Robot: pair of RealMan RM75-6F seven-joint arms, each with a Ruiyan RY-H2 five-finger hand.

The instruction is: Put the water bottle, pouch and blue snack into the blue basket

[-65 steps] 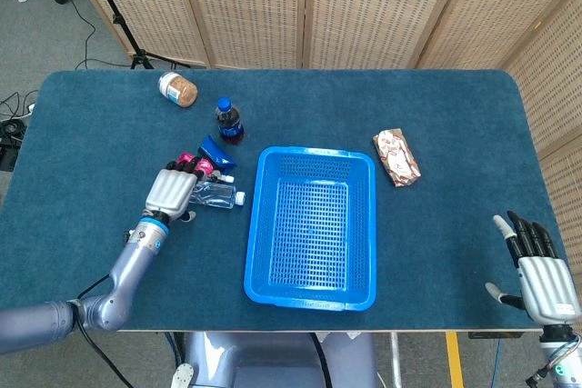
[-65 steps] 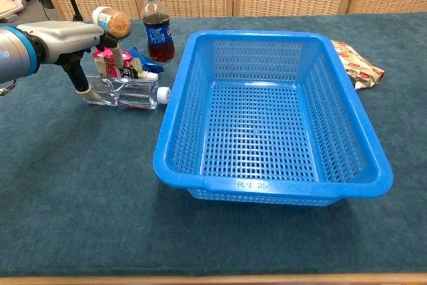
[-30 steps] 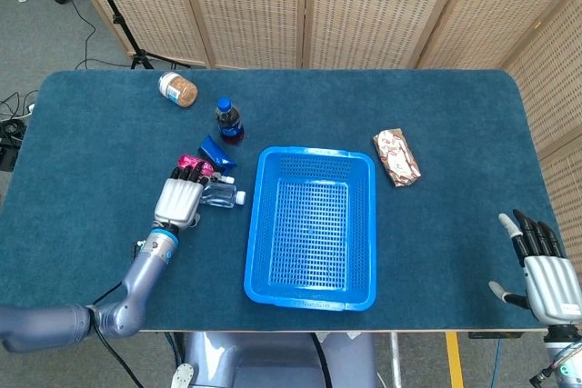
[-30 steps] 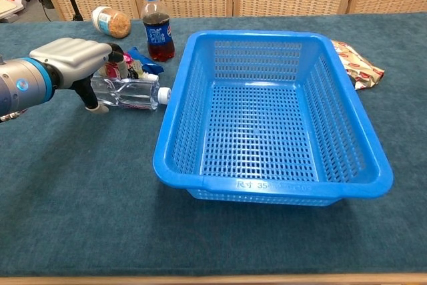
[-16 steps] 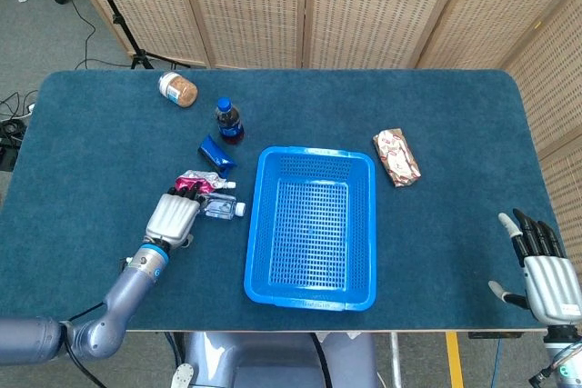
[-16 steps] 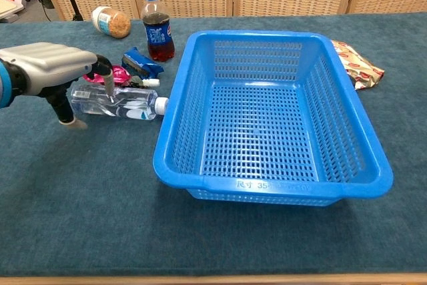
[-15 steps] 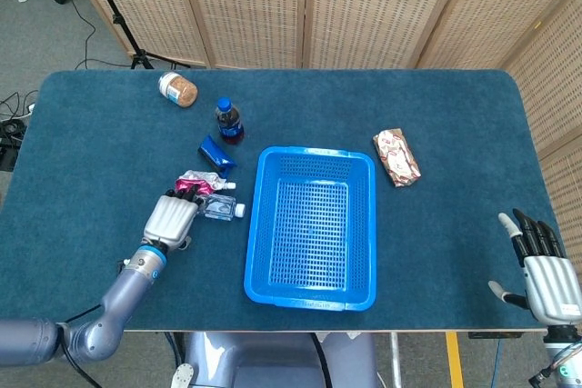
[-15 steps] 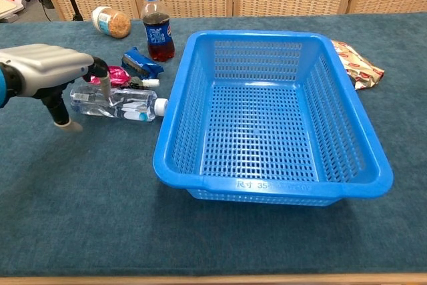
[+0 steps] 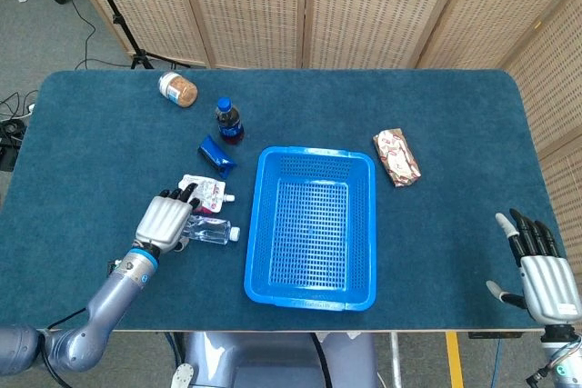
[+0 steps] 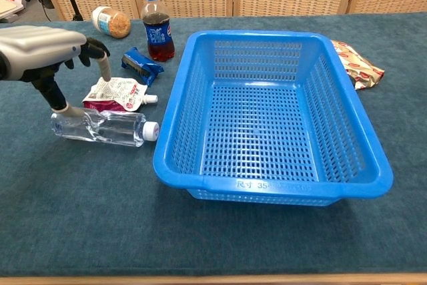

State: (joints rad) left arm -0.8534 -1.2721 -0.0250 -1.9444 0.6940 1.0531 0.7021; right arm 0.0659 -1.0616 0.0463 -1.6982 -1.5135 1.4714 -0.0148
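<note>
The clear water bottle (image 10: 100,128) lies on its side left of the blue basket (image 10: 267,35), white cap toward the basket. My left hand (image 10: 43,51) hovers over the bottle's base end with its fingers apart, and only the thumb tip reaches down to the bottle. In the head view the left hand (image 9: 164,220) covers the bottle's (image 9: 211,231) left part. The white and magenta pouch (image 10: 115,93) lies flat just behind the bottle. The blue snack (image 10: 140,63) sits behind the pouch. My right hand (image 9: 544,277) is open at the front right table edge.
A cola bottle (image 10: 157,25) stands behind the blue snack, and a jar (image 10: 111,21) lies further back left. A red and white snack packet (image 10: 357,63) lies right of the basket. The basket (image 9: 314,151) holds nothing. Wicker screens stand behind the table.
The left hand pulled the water bottle toward the table's front, away from the pouch. The pouch now lies uncovered. The right hand stayed put.
</note>
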